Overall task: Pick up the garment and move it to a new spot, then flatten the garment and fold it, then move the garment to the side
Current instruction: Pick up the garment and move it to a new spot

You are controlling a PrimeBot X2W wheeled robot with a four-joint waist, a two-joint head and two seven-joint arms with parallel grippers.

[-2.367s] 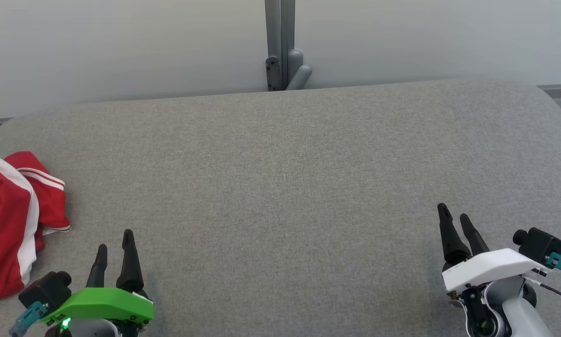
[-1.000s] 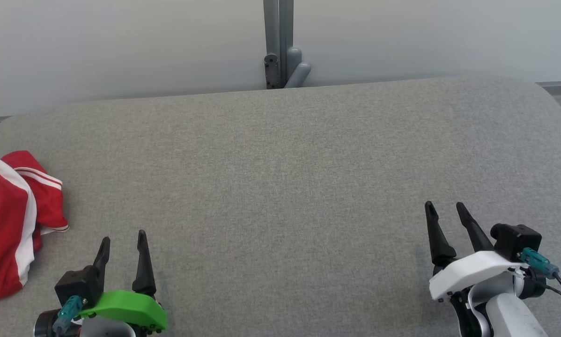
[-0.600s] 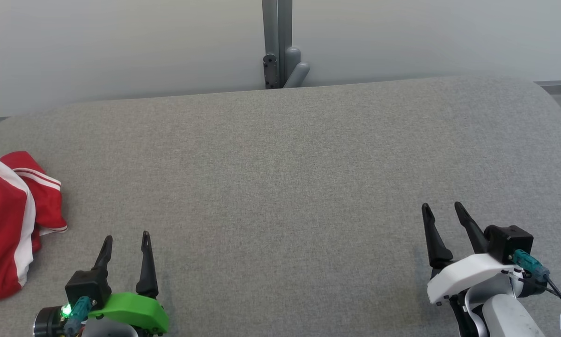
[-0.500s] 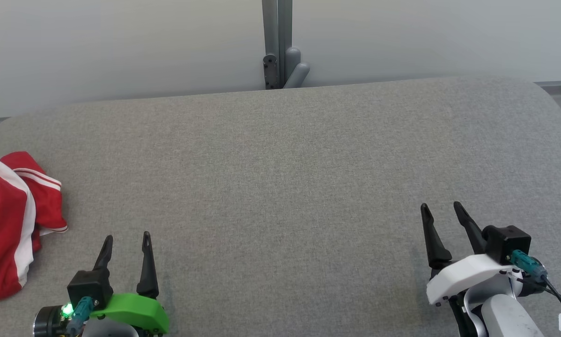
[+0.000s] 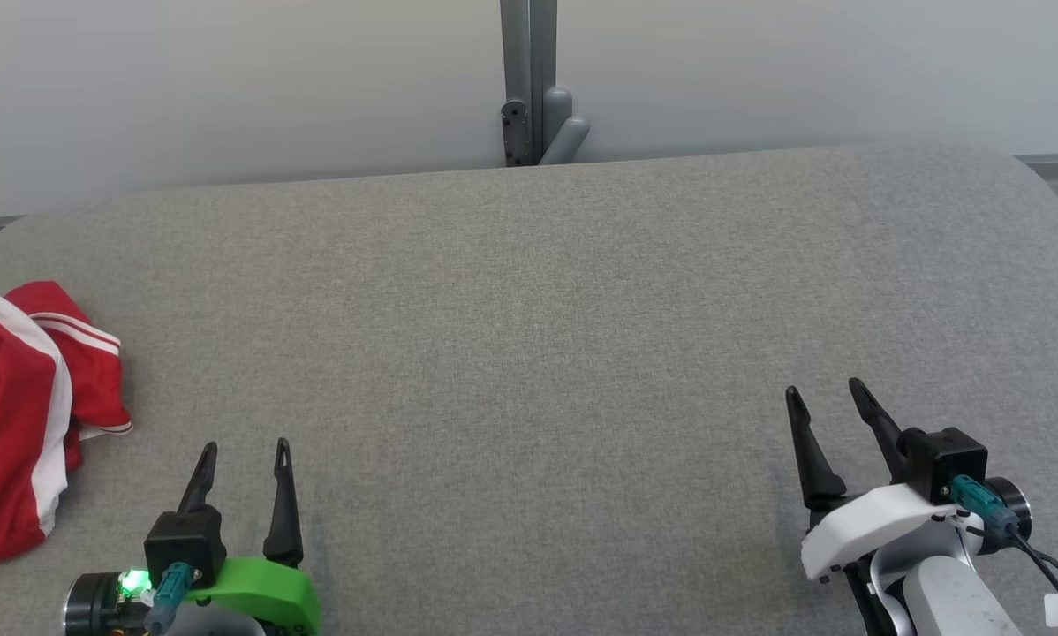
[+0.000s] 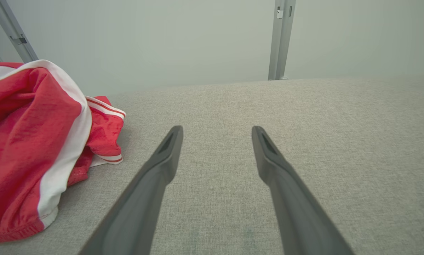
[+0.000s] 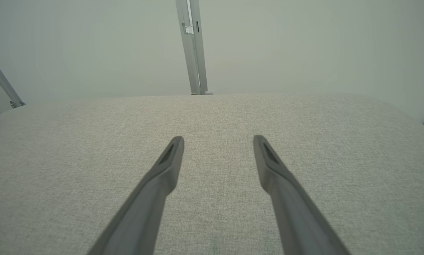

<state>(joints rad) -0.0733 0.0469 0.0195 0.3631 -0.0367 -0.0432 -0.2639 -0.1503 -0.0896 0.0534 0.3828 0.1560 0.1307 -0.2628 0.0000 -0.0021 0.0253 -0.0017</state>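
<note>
Garment (image 5: 17,424): bunched, nine o'clock, at table (image 5: 529,309) edge.
Left gripper (image 5: 245,444), right gripper (image 5: 822,389): wide apart, empty.
Risk: shallow pinch drags it overboard.

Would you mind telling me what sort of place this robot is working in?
Likely a lab test station rather than a home: a grey fabric-covered table, plain pale partition panels joined by a metal post, and one crumpled red-and-white garment.

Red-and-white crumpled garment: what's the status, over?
Left gripper open, empty. Right gripper open, empty. Crumpled red-and-white cloth garment lies untouched, far left. Nothing seen blocking it.
</note>
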